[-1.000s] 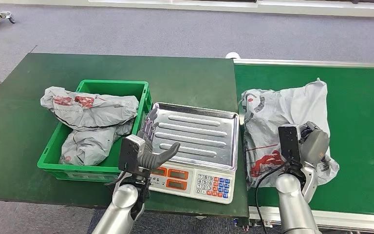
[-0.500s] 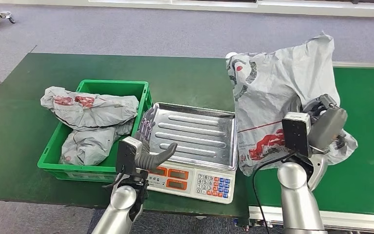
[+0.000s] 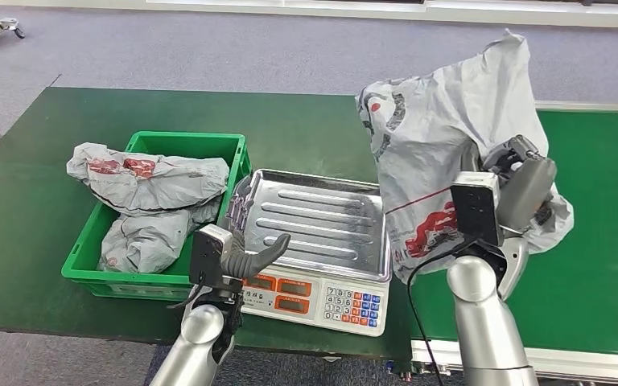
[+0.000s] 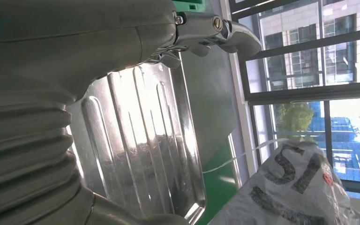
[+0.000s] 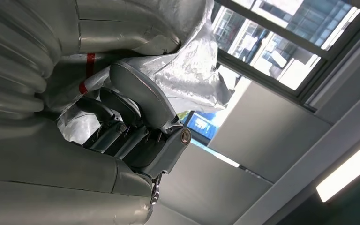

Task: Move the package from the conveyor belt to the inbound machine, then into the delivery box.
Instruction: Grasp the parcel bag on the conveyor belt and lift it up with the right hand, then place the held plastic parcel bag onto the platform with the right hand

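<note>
Head view: right hand point(image 3: 523, 189) grasps grey poly mailer package point(image 3: 442, 153), lifted at 2 o'clock of scale tray point(image 3: 322, 221); soft, crinkly, probably light, slippery film; bunched side fold suits gripping; left hand point(image 3: 245, 241) released, fingers apart.

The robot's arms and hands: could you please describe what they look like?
Both arms are smooth silver tubes. Each wrist carries a black box-shaped camera. The left hand and right hand have grey ribbed covers, thick grey thumbs and darker fingers. A black cable loops beside the right arm.

Three grey packages point(image 3: 451, 153); one green crate point(image 3: 161, 205); one scale point(image 3: 318, 241); two hands point(image 3: 245, 241).
</note>
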Tool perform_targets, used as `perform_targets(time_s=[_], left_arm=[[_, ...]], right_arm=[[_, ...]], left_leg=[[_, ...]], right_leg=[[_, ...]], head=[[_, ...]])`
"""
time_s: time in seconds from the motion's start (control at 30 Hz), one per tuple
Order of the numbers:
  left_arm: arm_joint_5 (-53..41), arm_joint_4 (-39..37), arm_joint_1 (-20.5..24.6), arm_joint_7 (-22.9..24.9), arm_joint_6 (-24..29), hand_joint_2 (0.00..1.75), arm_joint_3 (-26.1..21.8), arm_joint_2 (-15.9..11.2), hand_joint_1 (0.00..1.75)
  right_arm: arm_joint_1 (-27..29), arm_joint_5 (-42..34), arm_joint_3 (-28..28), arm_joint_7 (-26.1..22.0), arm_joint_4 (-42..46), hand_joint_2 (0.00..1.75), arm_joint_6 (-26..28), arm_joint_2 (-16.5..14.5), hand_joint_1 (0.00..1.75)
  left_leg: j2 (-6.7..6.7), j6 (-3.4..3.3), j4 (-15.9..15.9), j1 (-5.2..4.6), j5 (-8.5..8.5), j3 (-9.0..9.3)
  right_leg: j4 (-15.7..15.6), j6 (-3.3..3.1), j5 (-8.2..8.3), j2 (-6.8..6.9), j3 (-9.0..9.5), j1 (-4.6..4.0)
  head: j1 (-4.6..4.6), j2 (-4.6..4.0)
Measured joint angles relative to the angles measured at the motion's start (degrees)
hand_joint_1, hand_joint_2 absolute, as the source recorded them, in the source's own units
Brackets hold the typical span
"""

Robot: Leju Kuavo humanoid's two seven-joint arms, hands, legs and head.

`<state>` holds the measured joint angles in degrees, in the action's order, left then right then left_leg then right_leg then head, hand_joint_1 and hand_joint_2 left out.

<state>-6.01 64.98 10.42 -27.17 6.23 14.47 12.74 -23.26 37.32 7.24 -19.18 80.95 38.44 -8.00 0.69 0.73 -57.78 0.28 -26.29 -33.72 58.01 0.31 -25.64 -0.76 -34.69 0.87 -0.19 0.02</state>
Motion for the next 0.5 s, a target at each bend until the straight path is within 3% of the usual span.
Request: perform_targets(time_s=[0.17, 0.5], left_arm=[[0.8, -1.4, 1.5, -1.4, 0.0, 1.75, 0.0, 0.1, 0.00], [1.5, -2.1, 2.9, -0.9, 0.3, 1.75, -1.0, 0.6, 0.00]], right_arm=[[-3.6, 0.4, 3.9, 1.2, -3.2, 1.75, -3.1, -0.7, 1.75], [-7.9, -2.8, 16.9, 1.6, -11.3, 1.75, -8.2, -6.9, 1.75]], left_leg=[[-0.01, 0.01, 0.0, 0.00, 0.02, 0.00], [0.04, 0.10, 0.0, 0.03, 0.06, -0.02]], right_leg=[[0.0, -0.01, 0.02, 0.00, 0.01, -0.01], [0.0, -0.08, -0.03, 0.02, -0.02, -0.13]], head=[[0.01, 0.00], [-0.01, 0.00]])
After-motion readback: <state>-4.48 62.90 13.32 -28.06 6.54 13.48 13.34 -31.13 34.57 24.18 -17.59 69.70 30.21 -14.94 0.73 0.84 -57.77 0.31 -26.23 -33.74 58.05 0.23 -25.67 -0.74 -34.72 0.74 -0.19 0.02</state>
